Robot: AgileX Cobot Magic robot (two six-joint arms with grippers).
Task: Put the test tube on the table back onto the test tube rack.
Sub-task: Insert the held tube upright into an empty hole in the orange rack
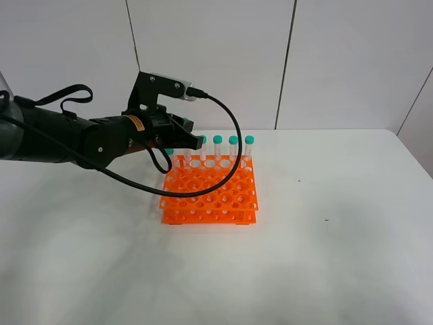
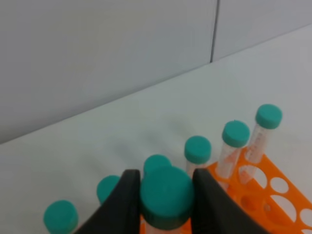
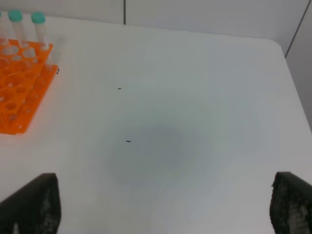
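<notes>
From the high camera, the left pincer (image 1: 188,141) hangs over the left part of the back row of the orange test tube rack (image 1: 210,196) on the white counter (image 1: 325,257), where upright teal-capped tubes (image 1: 233,142) stand in line. The left wrist camera shows that pincer's black fingers (image 2: 127,202) closed snugly on the teal cap of the test tube (image 2: 166,197), upright among its standing neighbours; whether its tip sits in a hole cannot be told. In the right wrist view, the right pincer (image 3: 163,207) is spread wide and holds nothing over the counter, well apart from the rack.
</notes>
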